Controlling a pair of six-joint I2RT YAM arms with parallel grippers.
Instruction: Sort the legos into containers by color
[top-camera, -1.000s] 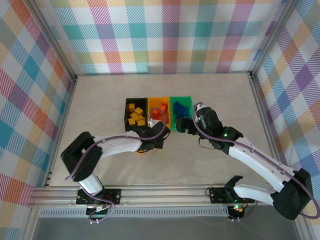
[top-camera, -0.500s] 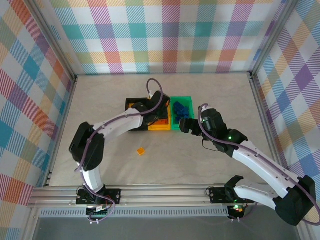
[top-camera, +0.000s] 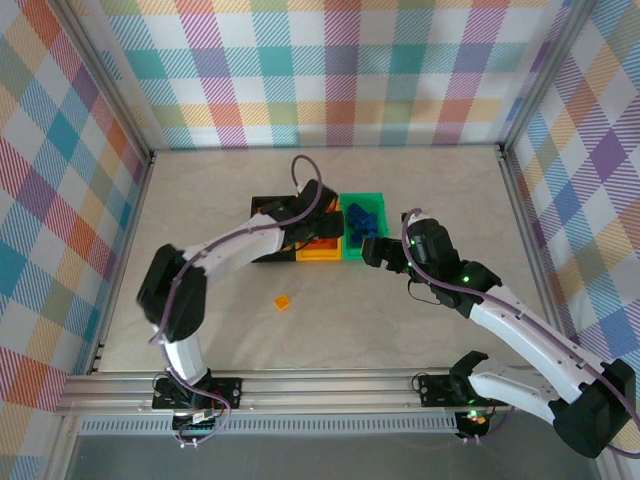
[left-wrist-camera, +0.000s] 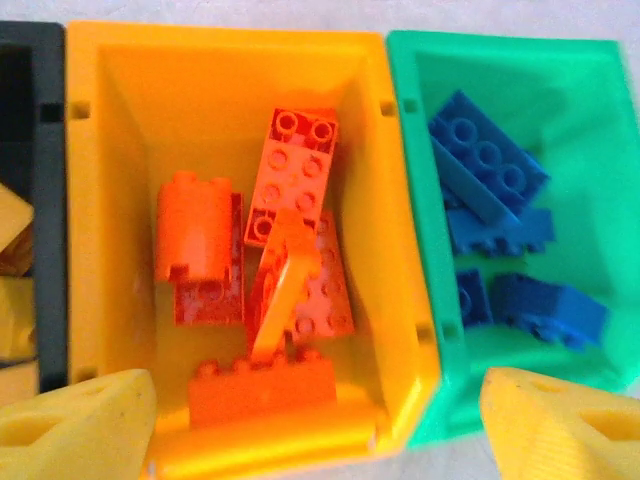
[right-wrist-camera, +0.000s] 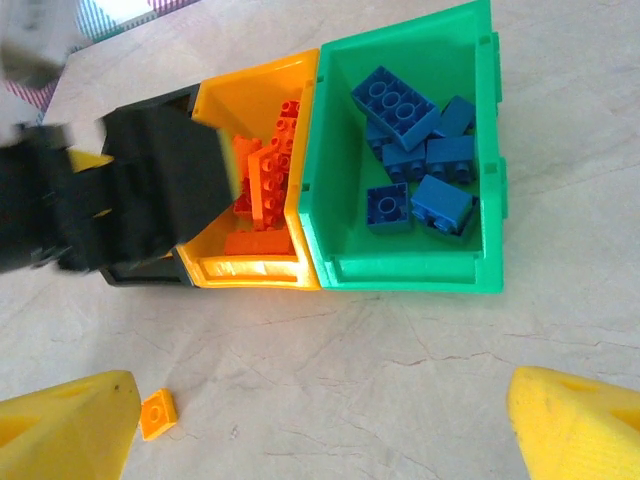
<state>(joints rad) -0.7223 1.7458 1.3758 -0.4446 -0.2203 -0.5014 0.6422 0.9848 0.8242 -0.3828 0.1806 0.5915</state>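
Observation:
Three joined bins stand mid-table: the black bin (top-camera: 262, 205), the yellow-orange bin (left-wrist-camera: 100, 200) and the green bin (right-wrist-camera: 410, 270). Orange bricks (left-wrist-camera: 295, 170) lie in the yellow-orange bin, blue bricks (right-wrist-camera: 400, 105) in the green one, and yellow bricks (left-wrist-camera: 12, 230) show at the black bin's edge. A small orange tile (right-wrist-camera: 157, 414) lies alone on the table in front of the bins. My left gripper (left-wrist-camera: 320, 440) hovers open and empty over the yellow-orange bin. My right gripper (right-wrist-camera: 320, 440) is open and empty above bare table, just in front of the green bin.
The left arm (top-camera: 240, 240) stretches across the black bin and hides most of it. Aluminium frame rails (top-camera: 320, 385) and plaid walls (top-camera: 330, 70) enclose the table. Bare table (top-camera: 420, 330) surrounds the bins and the loose tile (top-camera: 283, 301).
The left gripper rose from the table in front of the bins and swung over the yellow-orange bin, uncovering the orange tile. The right gripper drew back slightly toward the right.

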